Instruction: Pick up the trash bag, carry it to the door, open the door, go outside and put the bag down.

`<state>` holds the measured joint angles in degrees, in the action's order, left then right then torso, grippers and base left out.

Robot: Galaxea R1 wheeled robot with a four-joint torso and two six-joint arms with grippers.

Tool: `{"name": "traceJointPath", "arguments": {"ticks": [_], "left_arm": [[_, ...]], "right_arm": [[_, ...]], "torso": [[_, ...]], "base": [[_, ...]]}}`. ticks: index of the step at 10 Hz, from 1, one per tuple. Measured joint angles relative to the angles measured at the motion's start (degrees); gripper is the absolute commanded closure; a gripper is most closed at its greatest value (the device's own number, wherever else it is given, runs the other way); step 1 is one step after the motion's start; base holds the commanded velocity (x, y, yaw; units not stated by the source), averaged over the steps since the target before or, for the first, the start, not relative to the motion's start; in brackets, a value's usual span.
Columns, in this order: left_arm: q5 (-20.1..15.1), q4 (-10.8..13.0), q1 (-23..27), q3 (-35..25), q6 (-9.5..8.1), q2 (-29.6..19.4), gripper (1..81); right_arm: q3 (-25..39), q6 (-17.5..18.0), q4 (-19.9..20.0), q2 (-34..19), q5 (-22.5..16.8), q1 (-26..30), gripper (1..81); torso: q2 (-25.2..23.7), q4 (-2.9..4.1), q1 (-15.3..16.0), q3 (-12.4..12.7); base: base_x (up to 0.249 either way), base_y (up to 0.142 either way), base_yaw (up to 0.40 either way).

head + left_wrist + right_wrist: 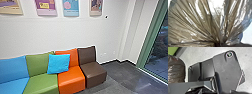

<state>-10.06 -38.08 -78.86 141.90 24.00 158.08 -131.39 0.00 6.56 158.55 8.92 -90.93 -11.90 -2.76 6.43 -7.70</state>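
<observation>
Pinching the trash bag (196, 25) by its gathered neck (218, 39), your left tool (218, 44) is holding closed. You're likely managing light, soft, slippery plastic, best gripped there. It's hanging beside the robot's base (225, 68); the right tool's opening you cannot tell.

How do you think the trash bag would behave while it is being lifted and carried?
The trash bag would probably be floppy, since its thin film gathers into many creases. It may feel slippery, judging by the glossy highlights along those folds. It likely has some bulk inside, as its side bulges roundly in the right wrist view, though its weight cannot be told.
</observation>
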Motion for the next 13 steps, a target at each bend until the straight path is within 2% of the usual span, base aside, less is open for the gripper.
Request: {"name": "traceJointPath", "arguments": {"ticks": [4, 9, 13], "left_arm": [[0.0, 0.0, 0.0, 0.0, 0.0, 0.02, 81.1], [-0.24, 0.0, -1.15, 0.05, 0.0, 0.02, 81.1], [0.06, 0.07, 0.0, 0.05, 0.0, 0.26, 81.1]], "right_arm": [[0.0, 0.02, 0.0, 0.0, 0.02, 0.0, 1.0], [0.0, 0.02, 0.02, -0.28, 0.11, 0.9, 1.0], [0.02, 0.02, -0.02, -0.01, -0.13, -0.06, 1.0]], "torso": [[0.0, 0.0, 0.0, 0.0], [0.0, 0.0, -0.02, 0.0], [0.0, 0.0, -0.02, 0.0]], "base": [[0.0, 0.0, -0.083], [0.0, 0.0, -0.362], [0.0, 0.0, -0.4]]}}
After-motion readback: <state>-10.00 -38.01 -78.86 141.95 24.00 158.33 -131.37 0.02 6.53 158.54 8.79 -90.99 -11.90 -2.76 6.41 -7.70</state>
